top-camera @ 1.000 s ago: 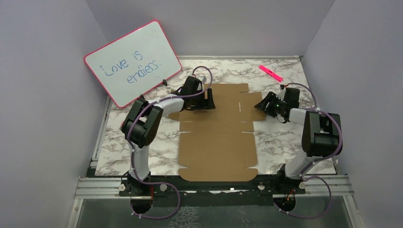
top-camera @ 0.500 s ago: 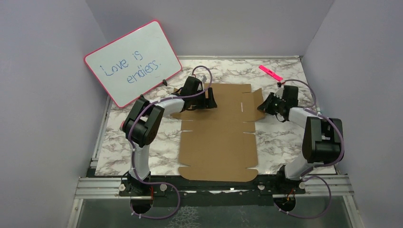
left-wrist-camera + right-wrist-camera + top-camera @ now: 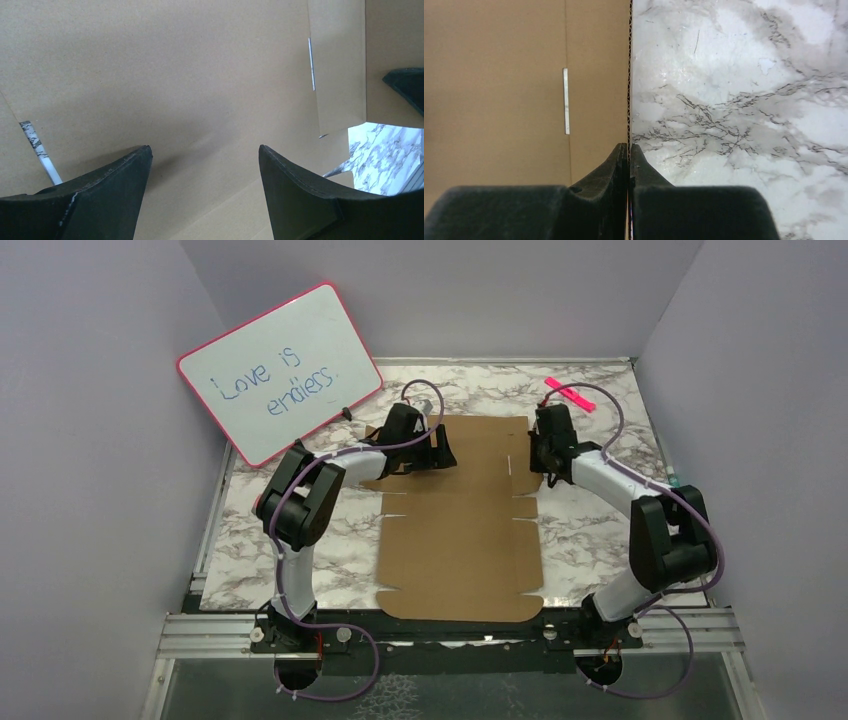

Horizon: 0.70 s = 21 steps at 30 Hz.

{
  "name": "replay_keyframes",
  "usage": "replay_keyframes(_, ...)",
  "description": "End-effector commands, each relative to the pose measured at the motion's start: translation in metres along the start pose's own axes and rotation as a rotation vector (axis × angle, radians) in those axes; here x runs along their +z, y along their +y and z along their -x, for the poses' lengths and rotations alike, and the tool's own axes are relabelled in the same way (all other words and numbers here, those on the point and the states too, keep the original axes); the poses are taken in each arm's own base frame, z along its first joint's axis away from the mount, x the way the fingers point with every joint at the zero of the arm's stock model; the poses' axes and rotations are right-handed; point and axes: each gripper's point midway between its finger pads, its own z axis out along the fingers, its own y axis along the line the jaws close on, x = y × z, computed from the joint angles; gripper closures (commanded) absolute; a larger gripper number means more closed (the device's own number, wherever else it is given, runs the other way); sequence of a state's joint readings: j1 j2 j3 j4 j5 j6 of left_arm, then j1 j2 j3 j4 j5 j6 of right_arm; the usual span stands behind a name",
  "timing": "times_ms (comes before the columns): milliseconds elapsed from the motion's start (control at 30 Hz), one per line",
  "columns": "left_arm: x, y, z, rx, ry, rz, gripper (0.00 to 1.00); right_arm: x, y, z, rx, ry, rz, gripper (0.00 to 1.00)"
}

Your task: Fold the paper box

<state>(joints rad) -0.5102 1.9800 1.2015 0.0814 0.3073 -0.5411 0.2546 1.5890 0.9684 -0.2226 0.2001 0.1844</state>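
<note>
1. At ten o'clock from the work, the whiteboard [image 3: 280, 370] leans against the wall. It is glossy, pink-framed and carries blue handwriting. We judge it plays no part in this step.
2. The left gripper [image 3: 428, 448] sits over the sheet's eleven o'clock corner with its fingers [image 3: 115, 185] spread wide and holding nothing. We cannot tell whether the tips touch the card. We would press them down flat there, so the panel stays anchored while the other side is folded.
3. The paper box [image 3: 460, 540] is a flat die-cut sheet in the middle of the table [image 3: 600, 530], running from twelve to six o'clock. It is plain matte brown corrugated card with side notches and a thin slit. We expect it to be stiff across the panels and willing to bend only along its creases.
4. The right gripper [image 3: 629, 150] is closed on the side flap at the sheet's two o'clock edge, which stands up edge-on with its fluting showing. We judge the step to be folding this flap inward. We should keep the pinch near the rim and swing towards nine o'clock about the crease without dragging the sheet.
5. A slim pink marker [image 3: 570, 393] lies at one o'clock on the smooth marble-patterned top, apart from the card.
</note>
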Motion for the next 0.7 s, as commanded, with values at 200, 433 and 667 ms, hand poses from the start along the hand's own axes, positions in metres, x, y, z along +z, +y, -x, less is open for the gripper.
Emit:
replay_keyframes(200,0.001,0.018,-0.048,-0.07,0.124,0.036,0.2,-0.03,0.008,0.018,-0.242,-0.023,-0.305,0.91)
replay_keyframes(433,-0.002,0.013,-0.047,-0.076,0.112,0.018,0.2,-0.032,0.044,0.016,-0.37,-0.026,-0.396,0.9)
replay_keyframes(667,-0.005,0.008,-0.048,-0.087,0.109,-0.004,0.2,-0.027,0.077,0.009,-0.461,-0.03,-0.42,0.86)
